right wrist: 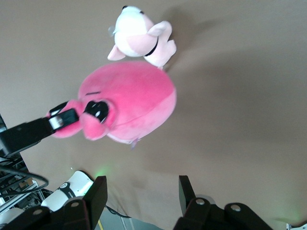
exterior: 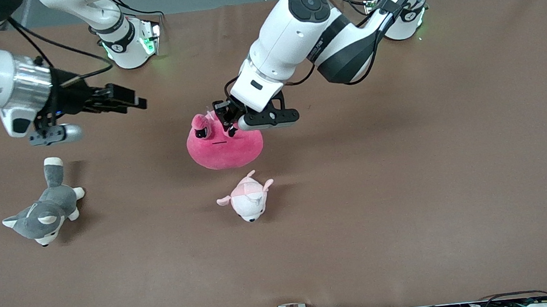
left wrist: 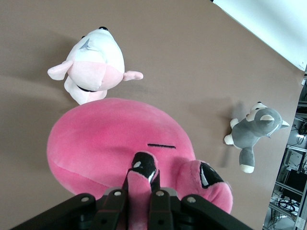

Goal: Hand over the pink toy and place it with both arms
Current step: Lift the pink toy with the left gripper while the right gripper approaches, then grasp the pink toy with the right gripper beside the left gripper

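1. Nearest the front camera, a small pale pink-and-white plush [exterior: 248,199] lies on the brown desk [exterior: 407,186], about midway along it.
2. A grey-and-white husky plush [exterior: 44,210] lies at a similar depth, toward the right arm's end of the desk.
3. Just farther from the camera than the pale plush is the pink toy [exterior: 225,145], a big round hot-pink blob with a thin black mouth line and black eyes. Whether its underside still touches the desk cannot be told.
4. The left claw [exterior: 227,124] comes down on the toy's top edge, fingers [left wrist: 144,167] pinched narrow on a fold of pink plush beside one eye. The left wrist view shows pink fabric squeezed between them.
5. The right claw [exterior: 135,102] hangs in the air over bare desk toward the right arm's end, above and farther back than the husky. Its fingers [right wrist: 98,191] stand wide apart with nothing between them, well apart from the pink toy.
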Motion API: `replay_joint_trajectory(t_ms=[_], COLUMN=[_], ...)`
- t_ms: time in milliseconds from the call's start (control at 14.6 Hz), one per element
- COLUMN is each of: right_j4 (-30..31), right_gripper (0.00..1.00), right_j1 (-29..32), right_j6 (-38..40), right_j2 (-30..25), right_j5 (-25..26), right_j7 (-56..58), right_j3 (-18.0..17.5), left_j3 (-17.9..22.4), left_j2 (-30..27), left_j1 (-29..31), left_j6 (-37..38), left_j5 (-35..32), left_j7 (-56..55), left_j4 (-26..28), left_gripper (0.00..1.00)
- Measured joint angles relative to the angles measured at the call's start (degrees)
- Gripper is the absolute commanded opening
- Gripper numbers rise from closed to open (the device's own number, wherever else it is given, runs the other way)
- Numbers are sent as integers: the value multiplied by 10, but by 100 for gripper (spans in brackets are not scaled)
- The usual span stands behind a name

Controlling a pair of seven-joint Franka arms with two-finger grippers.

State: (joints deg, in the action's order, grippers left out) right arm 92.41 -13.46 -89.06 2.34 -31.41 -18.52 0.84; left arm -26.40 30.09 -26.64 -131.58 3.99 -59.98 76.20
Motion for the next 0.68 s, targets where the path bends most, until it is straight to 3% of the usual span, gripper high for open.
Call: replay_joint_trajectory(t_ms=[684], right_j4=[-2], right_gripper=[66], right_j1=[-71], right_j6=[-107], right_j2=[28], right_j5=[0], right_j7=[-3], right_j3=[0], left_j3=[2], left_j2=[1], left_j1=[0], left_j6=[-2], left_j5=[-4], left_j7=[0], left_j4=[0], left_gripper=[1])
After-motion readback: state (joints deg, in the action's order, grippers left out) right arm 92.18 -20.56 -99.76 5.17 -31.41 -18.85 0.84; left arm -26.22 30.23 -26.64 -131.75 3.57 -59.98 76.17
